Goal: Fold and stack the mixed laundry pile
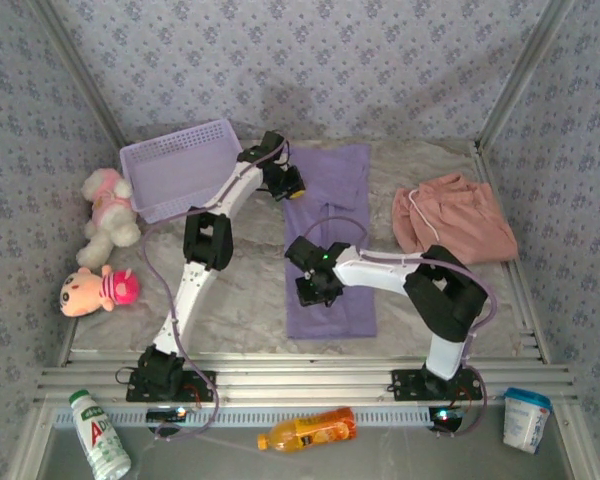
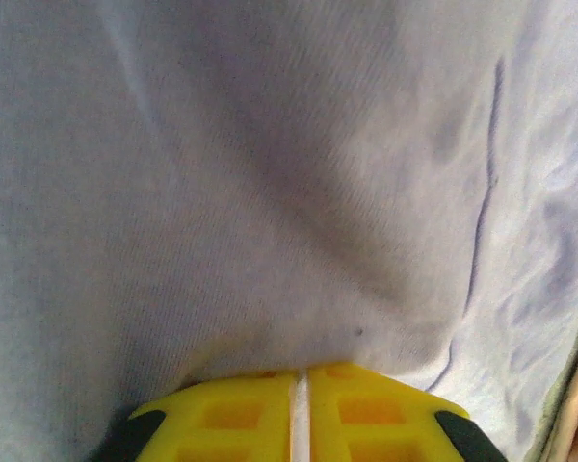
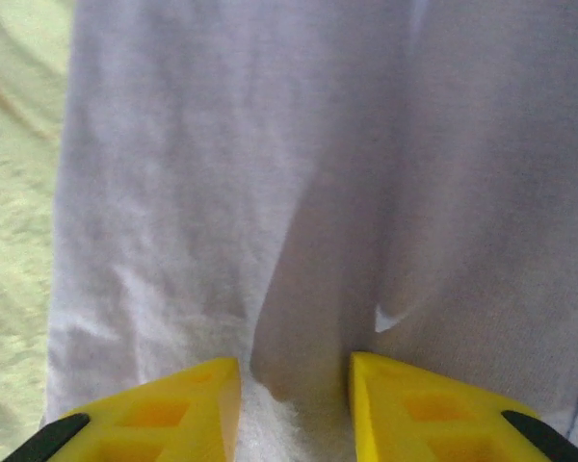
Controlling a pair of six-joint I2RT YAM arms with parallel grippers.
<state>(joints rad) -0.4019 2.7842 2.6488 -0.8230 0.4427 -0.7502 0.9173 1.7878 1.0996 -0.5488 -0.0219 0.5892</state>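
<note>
So we're mid-fold on the purple T-shirt (image 1: 340,190) (image 2: 270,192) (image 3: 270,173). It lies in the middle of the bench (image 1: 240,290) as a long narrow strip running away from the arms, so the lengthwise folds look done and the crosswise one isn't. The left gripper (image 1: 288,186) (image 2: 302,377) sits at the far left edge of the strip. It's pinched down to a slit with a sliver of pale cloth in it, so we reckon it's nipping the shirt, though the wrist camera is too close to be sure. The right gripper (image 1: 315,292) (image 3: 294,371) is over the near left part, with its jaws partway apart and straddling a soft ridge of fabric rather than clamping it. The pink garment (image 1: 455,215) lies rumpled and untouched, well off to the right. We'd say the next move needs a proper hold on one end of the strip, carried over to meet the other end without dragging the layers apart. Then the pink one gets folded and stacked.
</note>
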